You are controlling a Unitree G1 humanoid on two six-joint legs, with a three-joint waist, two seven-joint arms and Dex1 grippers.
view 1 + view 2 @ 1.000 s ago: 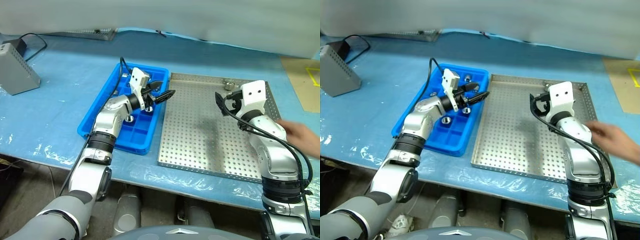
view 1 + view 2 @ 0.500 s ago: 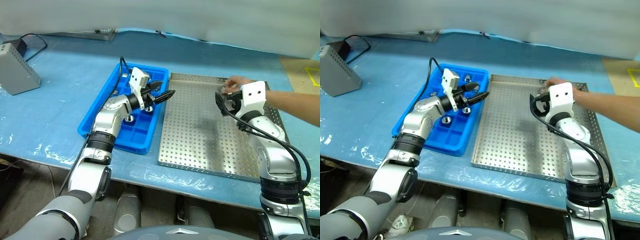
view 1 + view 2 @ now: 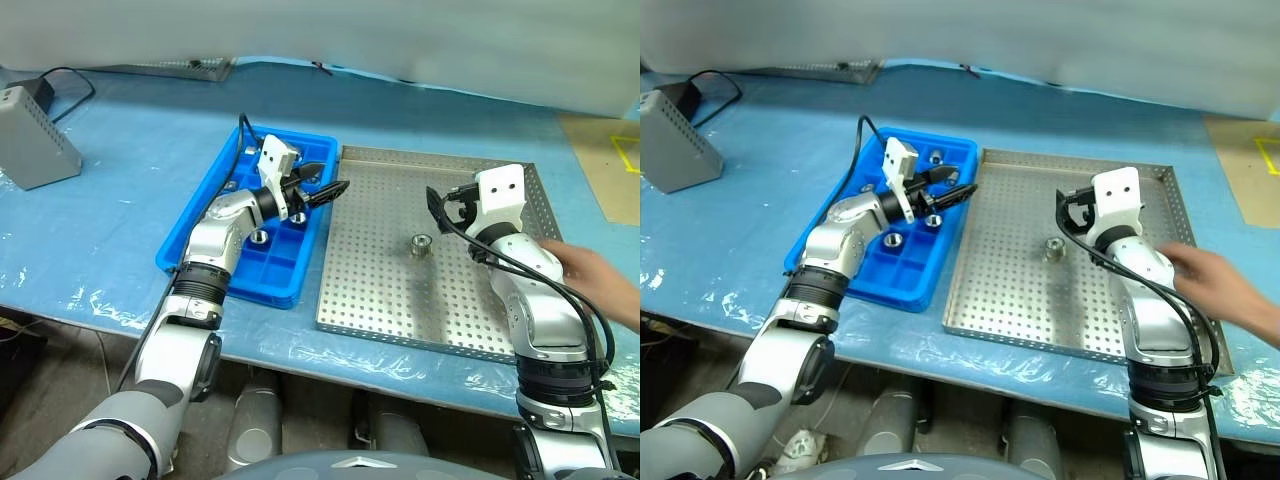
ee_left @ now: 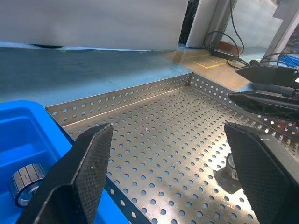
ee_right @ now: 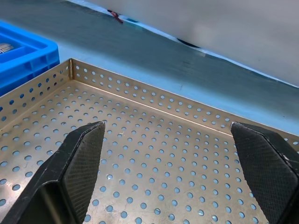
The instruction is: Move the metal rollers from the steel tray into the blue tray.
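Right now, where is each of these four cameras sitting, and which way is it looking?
Left eye and right eye: on the head, looking forward and down at the steel tray, blue tray and both arms; a person's hand shows at the right.
Left wrist: on the left arm, looking between its open fingers across the steel tray at a roller.
Right wrist: on the right arm, looking between its open fingers at the steel tray's far rim.
Shared: both wrist views show the steel tray and blue tray.

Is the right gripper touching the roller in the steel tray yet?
Apart. In the left eye view the open right gripper hangs above and beyond the roller, with bare perforated floor of the steel tray between them.
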